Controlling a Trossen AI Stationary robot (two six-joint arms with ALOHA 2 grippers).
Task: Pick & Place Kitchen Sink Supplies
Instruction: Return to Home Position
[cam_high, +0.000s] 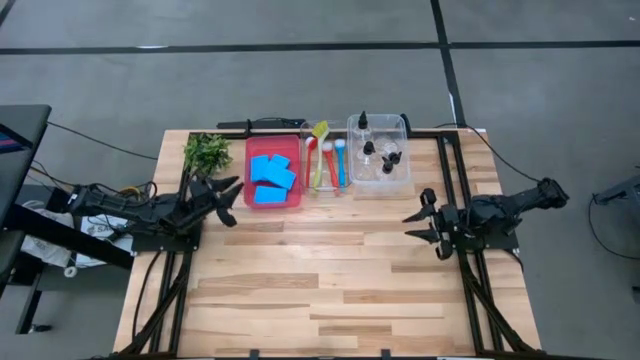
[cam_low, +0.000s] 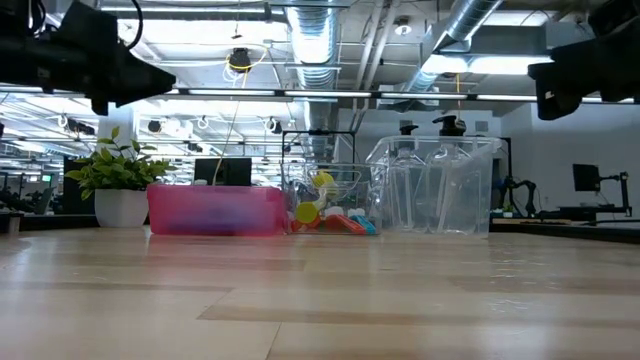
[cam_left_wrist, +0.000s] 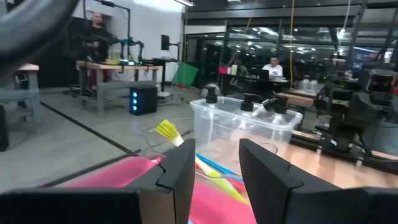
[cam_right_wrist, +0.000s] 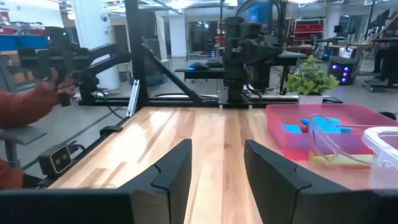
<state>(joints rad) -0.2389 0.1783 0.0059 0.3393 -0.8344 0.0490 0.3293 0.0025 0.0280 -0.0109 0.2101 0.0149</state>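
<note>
- Sponges (cam_high: 272, 172) are all piled in the red bin (cam_high: 248, 190).
- Brushes (cam_high: 328, 160) lie in the slim clear tray (cam_high: 325, 190) right beside it, and the bottles (cam_high: 378, 152) stand in the clear bin (cam_high: 404, 172) next over.
- Left gripper (cam_high: 230, 200) hovers just beside the red bin, jaws apart, holding nothing.
- Right gripper (cam_high: 412, 226) hangs over bare table (cam_high: 330, 290) near the clear bin, jaws apart too, empty.

Four blue sponges (cam_high: 268, 166), four brushes (cam_high: 329, 160), four capped bottles (cam_high: 369, 147), one plant sprig (cam_high: 207, 152).
</note>
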